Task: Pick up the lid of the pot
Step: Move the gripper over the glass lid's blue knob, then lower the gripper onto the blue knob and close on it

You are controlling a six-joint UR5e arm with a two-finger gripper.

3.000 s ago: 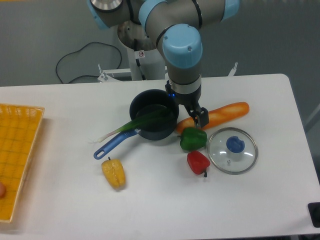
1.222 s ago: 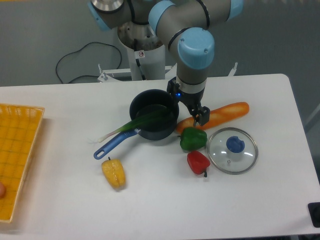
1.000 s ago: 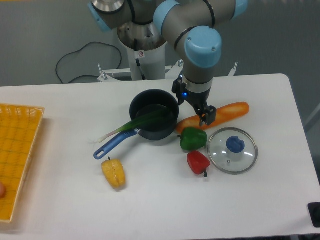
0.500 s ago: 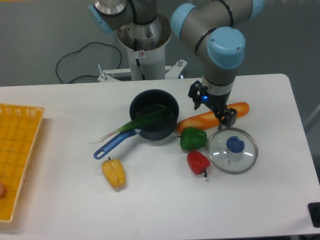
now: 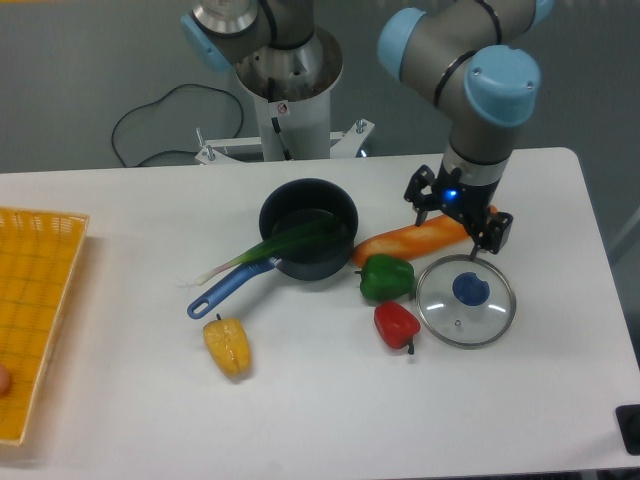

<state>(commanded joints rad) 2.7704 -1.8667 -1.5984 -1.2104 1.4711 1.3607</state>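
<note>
Pot lid (image 5: 462, 317): clear disc, lying flat on the bench (image 5: 300, 410), near its right side in the camera view. I read no long axis on a round part.
Blue knob (image 5: 471, 289): at the middle of the lid, raised. I judge it to be the grasp point.
Jaws: spread, pinching nothing, suspended above the bench. From this view I cannot tell their exact height.
Jaws to knob: knob lies below the jaws in view and slightly to the right, which I judge to be toward the camera. Coming move: bring the jaws toward the camera, centre over the knob, then lower. I would confirm centring before descent; an off-centre close could slide the lid.
Arm (image 5: 490, 80): one only, reaching in from the top of the view; no choice of side to make.
Green pepper (image 5: 385, 279): beside the lid's left edge; contact cannot be confirmed.
Red pepper (image 5: 396, 326): just beside the lid, lower left.
Bread loaf (image 5: 415, 241): behind the lid, partly hidden by the jaws. I would avoid low travel across it.
Pan (image 5: 322, 268): left of the bread loaf, with a leek (image 5: 265, 248) leaning out.
</note>
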